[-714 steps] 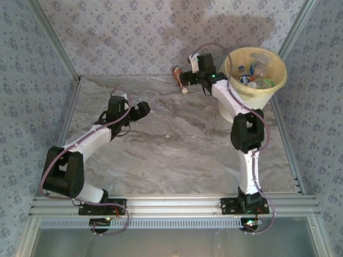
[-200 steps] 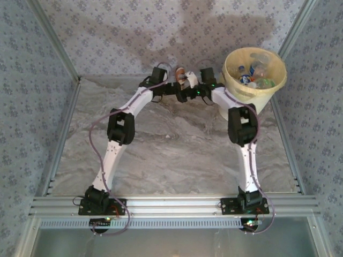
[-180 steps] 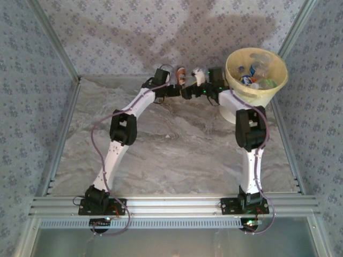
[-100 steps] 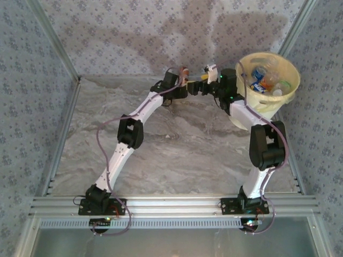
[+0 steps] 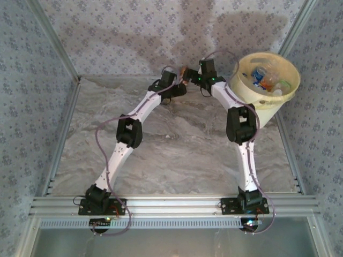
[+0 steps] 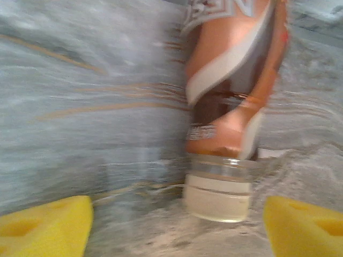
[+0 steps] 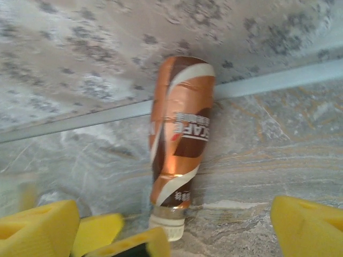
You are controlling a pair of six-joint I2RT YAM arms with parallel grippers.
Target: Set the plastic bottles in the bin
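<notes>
Both my left fingers (image 6: 43, 225) and right fingers (image 7: 308, 222) gape wide, holding nothing, crowding one brown-labelled clear plastic bottle (image 7: 179, 155) lying cap towards me on the grey marbled bench (image 5: 177, 155), left of the pale yellow round plastic bin (image 5: 262, 106). Closing together, they may collide or squirt it away from the bin.

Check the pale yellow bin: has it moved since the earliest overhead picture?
Yes. The bin has shifted to the right in the overhead view, closer to the right wall, and sits slightly lower in the picture than before.

Soft even light, motion-blurred bottle (image 6: 230, 96) at left wrist
</notes>
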